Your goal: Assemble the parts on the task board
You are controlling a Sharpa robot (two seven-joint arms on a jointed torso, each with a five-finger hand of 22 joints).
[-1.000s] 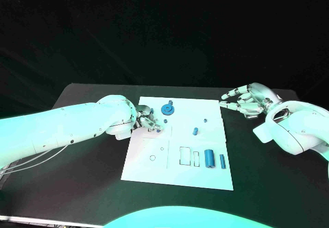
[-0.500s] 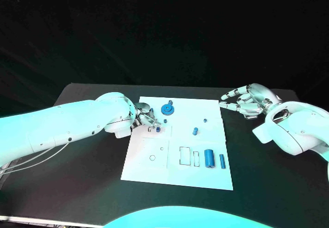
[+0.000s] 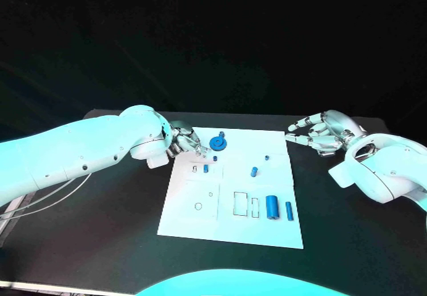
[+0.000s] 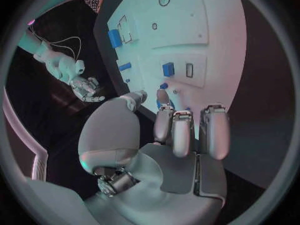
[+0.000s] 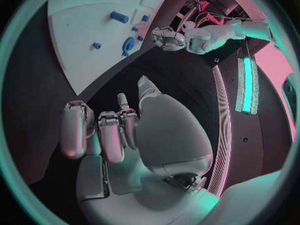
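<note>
Head view: the left silver hand (image 3: 184,143) hovers at the far left edge of the white rectangular task board (image 3: 233,219), fingers loosely apart, empty. Small blue parts (image 3: 271,207) lie on the board. Off its far right corner, the right silver hand (image 3: 318,131) hangs spread, holding nothing.

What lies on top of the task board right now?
On the task board lie small blue parts: a round disc at the far edge, a short peg mid-board, two cylinders nearer the robot. The left hand covers the board's far-left corner.
</note>
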